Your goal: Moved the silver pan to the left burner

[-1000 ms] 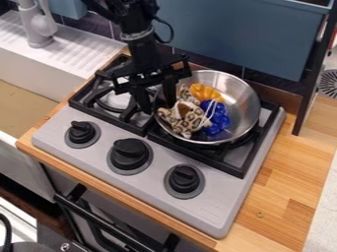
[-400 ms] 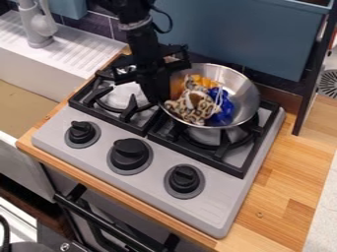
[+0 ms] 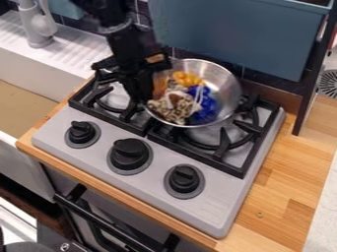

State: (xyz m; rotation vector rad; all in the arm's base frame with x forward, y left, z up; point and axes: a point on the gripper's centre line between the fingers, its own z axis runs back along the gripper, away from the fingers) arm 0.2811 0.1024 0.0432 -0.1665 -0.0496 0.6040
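Silver pan (image 3: 227, 89) is drifting toward the left burner (image 3: 105, 102) since that last frame, lol. I'm keeping the gripper (image 3: 141, 99) fingers pinched nearly shut on its rim.

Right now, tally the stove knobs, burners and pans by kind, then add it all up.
Knobs: 3
Burners: 2
Pan: 1
Total: 6
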